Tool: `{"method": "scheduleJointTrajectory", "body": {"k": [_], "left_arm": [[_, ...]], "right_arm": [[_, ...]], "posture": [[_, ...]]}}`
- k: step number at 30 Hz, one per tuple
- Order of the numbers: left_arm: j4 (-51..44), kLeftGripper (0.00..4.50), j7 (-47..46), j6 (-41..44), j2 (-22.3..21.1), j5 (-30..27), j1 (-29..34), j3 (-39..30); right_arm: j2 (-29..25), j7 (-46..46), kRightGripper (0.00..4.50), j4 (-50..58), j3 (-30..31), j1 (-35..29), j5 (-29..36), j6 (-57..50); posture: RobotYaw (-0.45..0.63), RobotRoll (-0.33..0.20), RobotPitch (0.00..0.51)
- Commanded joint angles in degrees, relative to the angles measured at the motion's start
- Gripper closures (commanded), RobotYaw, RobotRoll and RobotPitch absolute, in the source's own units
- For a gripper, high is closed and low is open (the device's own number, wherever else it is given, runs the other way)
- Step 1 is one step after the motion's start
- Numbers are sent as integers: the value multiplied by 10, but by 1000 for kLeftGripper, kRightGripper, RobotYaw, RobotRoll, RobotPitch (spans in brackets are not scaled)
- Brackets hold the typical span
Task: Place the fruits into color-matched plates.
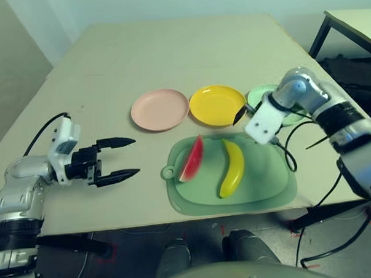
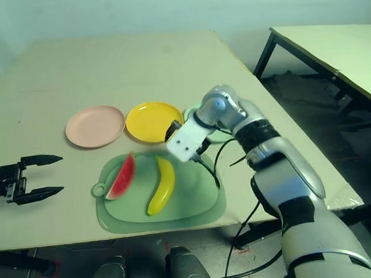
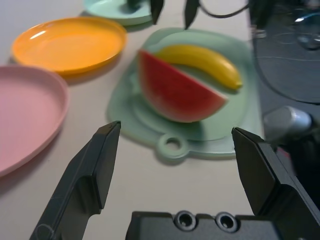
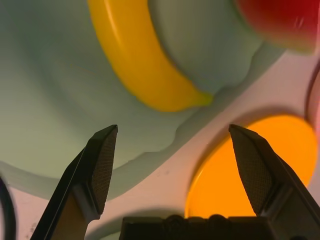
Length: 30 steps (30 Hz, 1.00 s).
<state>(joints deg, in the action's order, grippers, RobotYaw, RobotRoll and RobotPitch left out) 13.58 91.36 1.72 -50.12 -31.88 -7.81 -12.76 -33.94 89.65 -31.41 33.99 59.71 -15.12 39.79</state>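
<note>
Silver and bulky, the right arm [image 1: 351,132] is reaching in from the lower right of the left eye's frame, its gripper [image 4: 173,127] hanging between the board and the plates. That gripper is gaping wide and holding nothing, the banana's tip and the yellow plate showing beyond its fingers in the right wrist view. Across at the left of the frame, the left arm [image 1: 21,189] is stretching over the table [image 1: 163,54], its gripper [image 1: 137,156] likewise released, both fingers spread around bare air, pointing toward the board.

Right of centre, low in the frame, the green cutting board [image 1: 270,181] is lying with its ring tab toward the left. On it, the watermelon wedge [image 1: 192,158] is leaning at a slant on the left side, and the banana [image 1: 233,167] is curving just beside it, apart from it.

Above the board, the pink plate [image 1: 160,109] is sitting near the middle, the yellow plate [image 1: 216,105] is resting just right of it, and the mint plate [image 1: 260,94] is peeking out behind the right arm.
</note>
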Motion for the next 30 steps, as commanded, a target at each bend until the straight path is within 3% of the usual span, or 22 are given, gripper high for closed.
{"method": "scheduleJointTrajectory", "body": {"k": [1,10,30], "left_arm": [[1,0,11,-6,-9,-3,3,-6],[-8,0,8,-3,-6,-2,2,-10],[-47,0,-19,12,5,2,-5,5]], "right_arm": [[-12,23,26,57,10,-21,19,-26],[-52,29,26,158,57,-38,54,-84],[-14,28,26,160,81,-78,9,-120]], "posture": [[-53,0,35],[-46,0,38],[-40,0,43]]}}
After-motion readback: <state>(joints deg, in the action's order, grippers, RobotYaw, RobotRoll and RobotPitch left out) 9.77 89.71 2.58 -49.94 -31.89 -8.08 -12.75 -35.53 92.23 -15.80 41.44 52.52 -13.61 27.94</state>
